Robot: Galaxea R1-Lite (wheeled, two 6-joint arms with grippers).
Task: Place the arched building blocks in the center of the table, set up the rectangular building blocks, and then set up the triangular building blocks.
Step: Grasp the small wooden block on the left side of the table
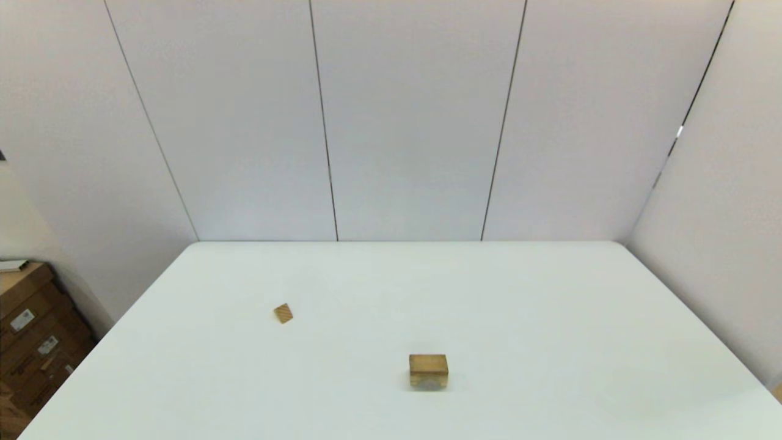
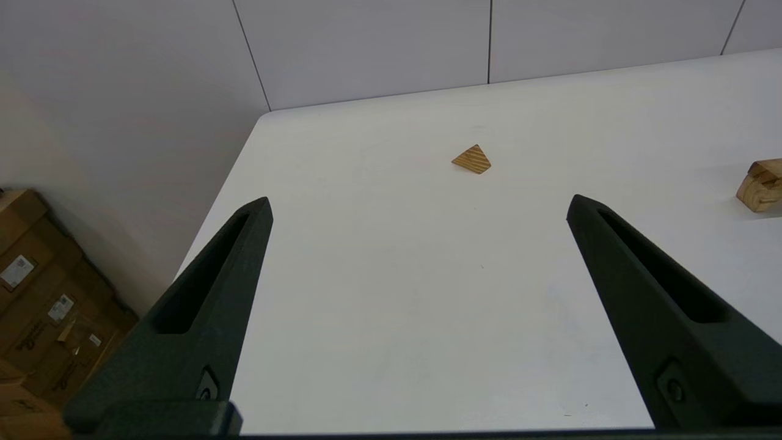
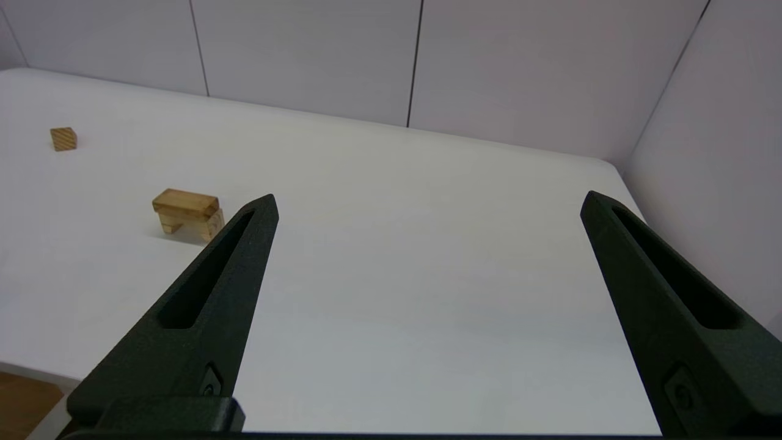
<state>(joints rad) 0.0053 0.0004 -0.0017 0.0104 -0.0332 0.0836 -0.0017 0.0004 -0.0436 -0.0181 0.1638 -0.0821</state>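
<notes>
On the white table (image 1: pixel 550 318) the arch (image 1: pixel 428 379) stood in the lower middle of the head view with its cut-out facing down, and the darker slab (image 1: pixel 428 363) lay flat on top of it, touching. In the right wrist view the same pair appeared at left centre, slab (image 3: pixel 185 203) across arch (image 3: pixel 194 225). The wedge (image 1: pixel 283 313) lay alone on the table, well apart, toward the left of centre in the head view; its striped grain showed plainly in the left wrist view (image 2: pixel 472 160). Neither arm appeared in the head view. The left claw (image 2: pixel 418 208) hung above the table's left part, spread wide and holding nothing; the right claw (image 3: pixel 427 205) hung over the right part, likewise spread wide with nothing in it. Cardboard boxes (image 1: pixel 30 330) stood at the lower left of the head view, bearing white labels too small to read.
</notes>
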